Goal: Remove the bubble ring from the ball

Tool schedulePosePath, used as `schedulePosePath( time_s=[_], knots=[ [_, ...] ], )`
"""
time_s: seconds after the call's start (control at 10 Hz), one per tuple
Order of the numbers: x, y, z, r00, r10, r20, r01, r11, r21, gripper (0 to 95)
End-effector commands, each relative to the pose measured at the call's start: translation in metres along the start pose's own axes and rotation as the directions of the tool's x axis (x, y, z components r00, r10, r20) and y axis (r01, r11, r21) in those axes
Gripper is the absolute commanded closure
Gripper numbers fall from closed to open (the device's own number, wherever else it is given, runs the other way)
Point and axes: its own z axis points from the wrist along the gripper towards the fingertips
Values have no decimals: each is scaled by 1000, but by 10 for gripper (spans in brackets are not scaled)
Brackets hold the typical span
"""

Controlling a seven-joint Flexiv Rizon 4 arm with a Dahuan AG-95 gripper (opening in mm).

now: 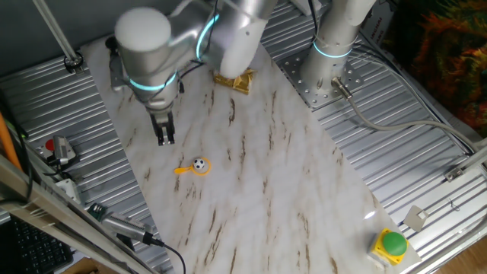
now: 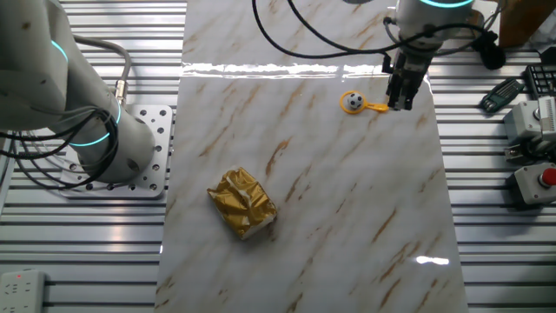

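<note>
The ball (image 1: 199, 163) is tiny, white with black patches, and lies on the marble tabletop (image 1: 259, 190). The orange-yellow bubble ring (image 1: 185, 171) lies flat around it, its short handle pointing toward the gripper's side. In the other fixed view the ball (image 2: 353, 102) sits inside the ring (image 2: 377, 108) near the table's far right. My gripper (image 1: 165, 138) hangs above the table beside the handle end, fingers pointing down, a narrow gap between them, holding nothing. In the other fixed view the gripper (image 2: 402, 97) is just right of the handle.
A crumpled gold foil packet (image 1: 236, 81) lies near the arm's base (image 1: 333, 53); it also shows mid-table in the other fixed view (image 2: 243, 203). A green button on a yellow box (image 1: 393, 244) sits on a corner of the marble, and a red button box (image 2: 540, 181) sits off the marble on the ribbed metal.
</note>
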Motion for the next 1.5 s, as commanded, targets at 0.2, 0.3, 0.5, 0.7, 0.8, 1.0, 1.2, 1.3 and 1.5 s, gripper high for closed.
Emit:
schedulePosePath(
  time_s=[0.2, 0.3, 0.5, 0.7, 0.8, 1.0, 1.2, 1.3, 1.5],
  knots=[
    [2, 13, 11, 1000, -2, 3, 2, 1000, -3, 950],
    [4, 18, 14, 1000, -2, 6, 2, 1000, -3, 950],
    [8, 28, 24, 1000, -2, 4, 2, 1000, -3, 950],
    [11, 34, 31, 1000, -2, 2, 2, 1000, -3, 950],
    [11, 34, 32, 1000, -2, 3, 2, 1000, -3, 950],
    [12, 35, 38, 1000, -2, 5, 2, 1000, -4, 950],
    [12, 36, 44, 1000, -2, 6, 2, 1000, -5, 950],
    [12, 36, 48, 1000, -2, 7, 2, 1000, -5, 950],
    [12, 37, 53, 1000, -2, 9, 2, 1000, -6, 950]
  ],
)
